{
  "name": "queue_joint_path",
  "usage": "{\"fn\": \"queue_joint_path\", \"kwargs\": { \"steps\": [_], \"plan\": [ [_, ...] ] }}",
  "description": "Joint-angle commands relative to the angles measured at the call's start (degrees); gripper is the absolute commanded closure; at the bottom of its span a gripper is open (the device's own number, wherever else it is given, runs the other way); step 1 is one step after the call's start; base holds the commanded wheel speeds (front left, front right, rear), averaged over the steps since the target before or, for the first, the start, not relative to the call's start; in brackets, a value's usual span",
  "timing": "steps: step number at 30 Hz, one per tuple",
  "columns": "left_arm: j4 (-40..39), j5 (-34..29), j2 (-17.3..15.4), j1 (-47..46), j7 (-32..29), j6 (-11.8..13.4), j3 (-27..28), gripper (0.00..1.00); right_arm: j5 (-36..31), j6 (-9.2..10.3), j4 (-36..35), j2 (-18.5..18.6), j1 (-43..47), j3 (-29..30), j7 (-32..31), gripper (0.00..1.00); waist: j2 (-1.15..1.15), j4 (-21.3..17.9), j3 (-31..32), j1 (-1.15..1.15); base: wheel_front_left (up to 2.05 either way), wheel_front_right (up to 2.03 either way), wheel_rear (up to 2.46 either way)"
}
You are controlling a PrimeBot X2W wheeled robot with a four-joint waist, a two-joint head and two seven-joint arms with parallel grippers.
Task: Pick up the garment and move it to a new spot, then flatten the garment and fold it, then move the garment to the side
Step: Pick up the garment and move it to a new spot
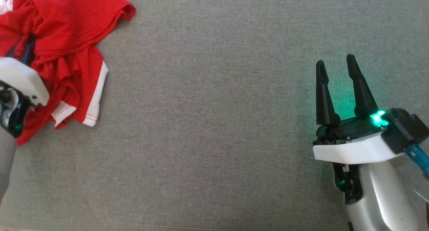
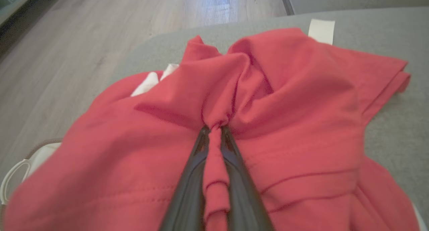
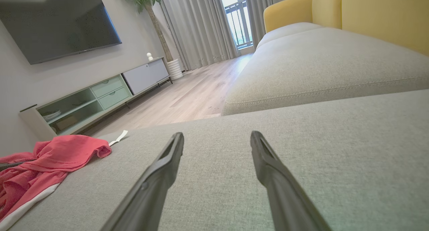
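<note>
Two grippers stand in very different states: the left gripper (image 2: 215, 129) is pinched together on a narrow pleat of the red garment (image 2: 295, 100), with the cloth puckered tight at the fingertips and a ridge of it running back between the fingers. The right gripper (image 1: 336, 63) hangs with its fingers apart and nothing between them over the right side of the grey cushion (image 1: 214, 140), well apart from the cloth. The garment lies crumpled at the cushion's far left corner, its white hem trim (image 1: 97, 97) turned toward the near edge. Part of it sits close to the rounded edge, beyond which the wood floor (image 2: 83, 33) shows. The hold looks thin, a small gather rather than a firm bite, so a quick lift could let the pleat slide out under the weight of the hanging cloth. Being so near the corner, a dropped or dragged garment could slip over the edge to the floor. Lifting from one point in the middle of the heap would also likely leave it bunched and twisted, which would make flattening harder.
</note>
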State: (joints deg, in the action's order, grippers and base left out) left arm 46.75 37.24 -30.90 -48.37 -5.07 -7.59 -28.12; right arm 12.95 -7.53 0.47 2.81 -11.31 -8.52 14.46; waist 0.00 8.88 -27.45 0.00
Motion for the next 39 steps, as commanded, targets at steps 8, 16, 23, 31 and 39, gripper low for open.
{"fn": "queue_joint_path", "kwargs": {
  "steps": [8, 16, 23, 31, 39],
  "plan": [
    [-0.54, 0.41, -5.91, -5.7, 15.16, 0.1, 3.07, 1.0, 1.44, 0.04, -0.55, 0.07, 0.08, -1.95, 0.54, 0.0, 0.0, 0.47, 5.2, 0.0, 0.0, 0.0, 0.0],
    [-11.05, -1.34, -4.71, -7.09, 19.9, 3.76, 6.75, 1.0, 3.92, 0.04, 0.63, 0.07, 1.98, -1.74, 0.54, 0.0, 0.0, 0.16, 11.0, 0.0, 0.0, 0.0, 0.0],
    [-23.11, -3.26, -3.35, -3.24, 17.77, 7.81, 5.15, 1.0, 5.74, 0.04, 0.66, 0.07, 2.64, -2.02, 0.54, 0.0, 0.0, -2.31, 13.58, 0.0, 0.0, 0.0, 0.0],
    [-33.58, -4.6, 0.13, -0.57, 12.11, 10.64, 0.38, 1.0, 6.88, 0.04, 0.02, 0.07, 1.28, -2.28, 0.54, 0.0, 0.0, -8.18, 13.08, 0.0, 0.0, 0.0, 0.0],
    [-36.79, -7.0, 7.09, -1.2, 8.34, 12.36, -6.43, 1.0, 9.46, 0.04, -0.73, 0.07, -0.31, -4.19, 0.54, 0.0, 0.0, -17.45, 11.61, 0.0, 0.0, 0.0, 0.0]
  ]
}}
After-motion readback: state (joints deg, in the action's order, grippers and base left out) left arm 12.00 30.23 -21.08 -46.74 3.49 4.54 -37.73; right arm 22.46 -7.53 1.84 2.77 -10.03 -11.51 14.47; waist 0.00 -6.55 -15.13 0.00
